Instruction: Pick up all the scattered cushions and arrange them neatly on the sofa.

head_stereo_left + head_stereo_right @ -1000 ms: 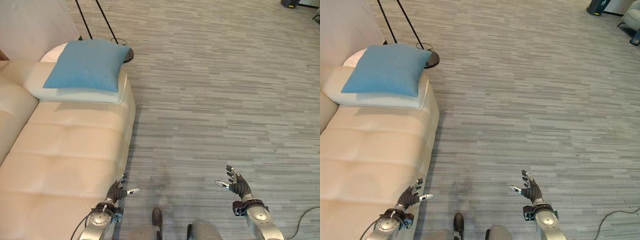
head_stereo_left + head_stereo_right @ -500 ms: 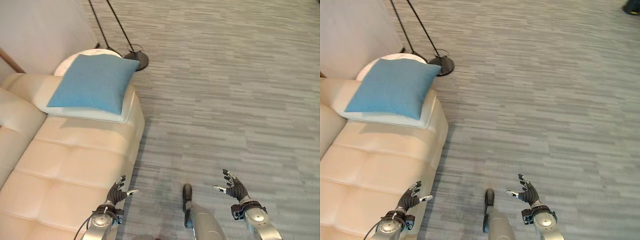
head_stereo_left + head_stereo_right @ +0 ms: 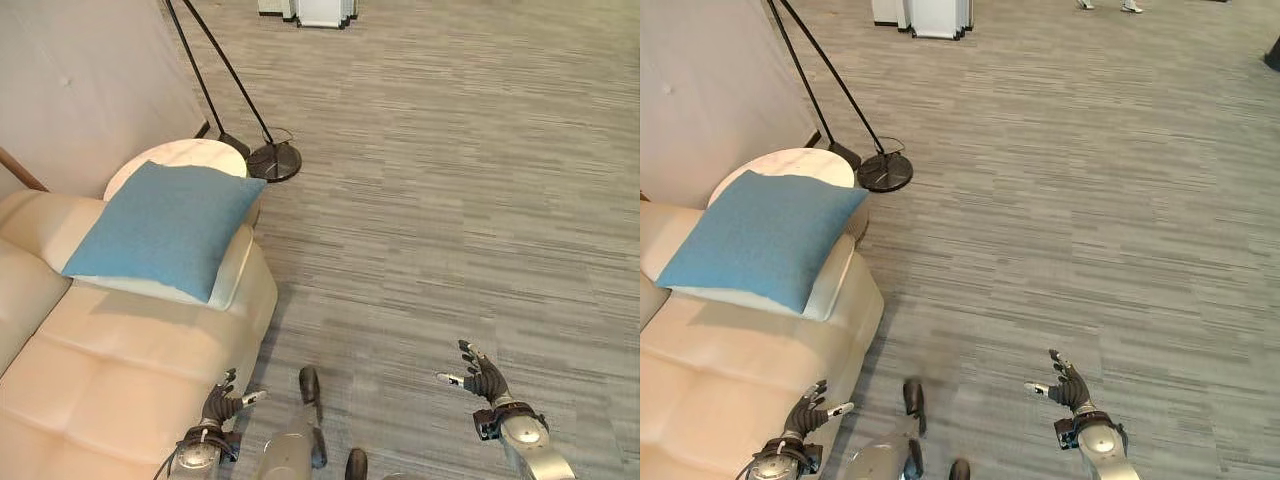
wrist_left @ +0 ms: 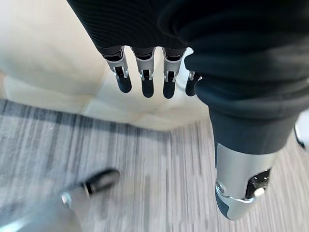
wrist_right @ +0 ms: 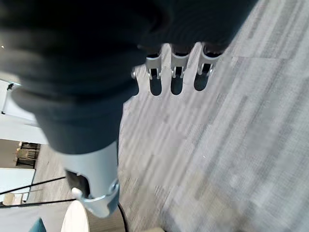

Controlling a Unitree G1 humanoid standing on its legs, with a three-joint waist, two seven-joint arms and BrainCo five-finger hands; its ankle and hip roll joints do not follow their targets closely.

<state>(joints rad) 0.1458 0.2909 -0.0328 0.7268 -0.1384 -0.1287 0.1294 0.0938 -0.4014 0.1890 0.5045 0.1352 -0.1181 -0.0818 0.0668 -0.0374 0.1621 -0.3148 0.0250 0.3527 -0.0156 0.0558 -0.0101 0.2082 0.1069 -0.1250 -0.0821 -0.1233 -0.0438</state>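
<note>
The left hand hangs low at the front edge of the sofa, fingers straight and spread, thumb apart, holding nothing. The right hand is held over the grey floor, well away from the sofa, its fingers also straight and relaxed, empty.

Past the left hand, the cream sofa runs back toward the wall. At its far end lies a blue cushion, flat and slightly turned, resting on the sofa's armrest, whose edge shows beneath it. Just behind this cushion stands a round white table, and beside it the dark round base of a floor lamp, its 2 thin black poles slanting up toward the wall.
</note>
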